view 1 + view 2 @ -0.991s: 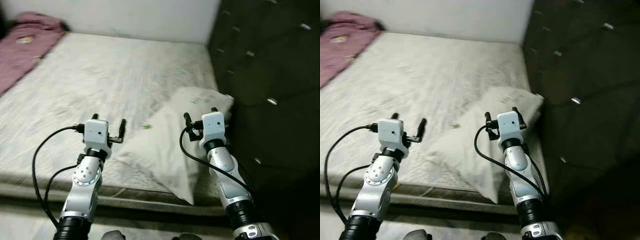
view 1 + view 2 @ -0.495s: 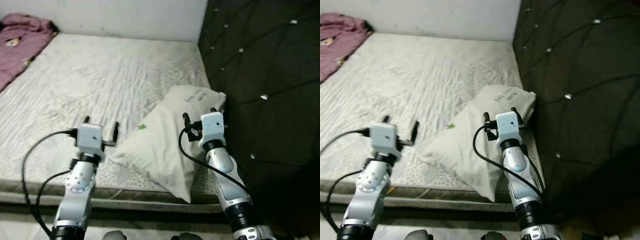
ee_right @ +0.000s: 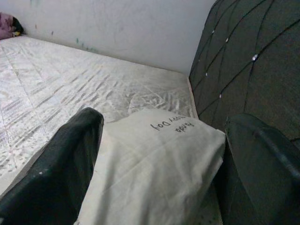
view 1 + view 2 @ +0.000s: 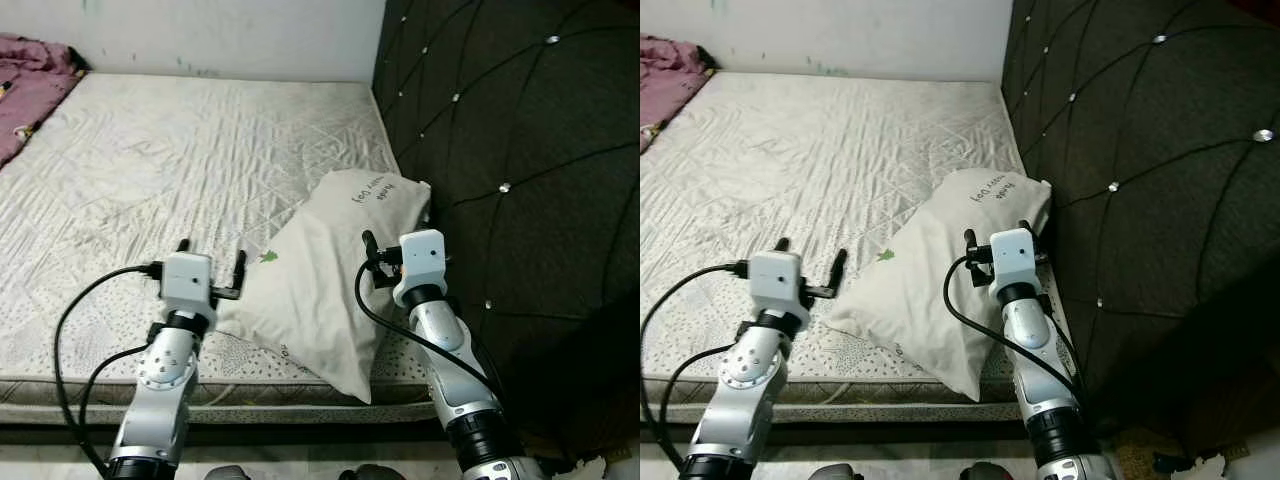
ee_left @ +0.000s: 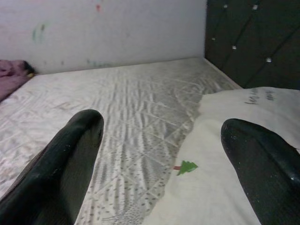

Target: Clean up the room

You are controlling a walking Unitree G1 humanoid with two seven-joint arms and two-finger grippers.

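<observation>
Mattress: quilted off-white surface with a diamond-stitch pattern, extending forward of both grippers. Headboard: dark tufted fabric with shiny buttons, to the right of the right gripper. Blanket: crumpled pink cloth, far left, well apart from the left gripper. Pillow: soft oblong cream case bearing a small green tree print and dark lettering; long axis runs diagonally, far end pointing at the headboard, near corner overhanging the mattress edge. It lies between the grippers. Left gripper: fingers spread wide, holding nothing, just left of the pillow. Right gripper: fingers spread wide, over the pillow's right edge
</observation>
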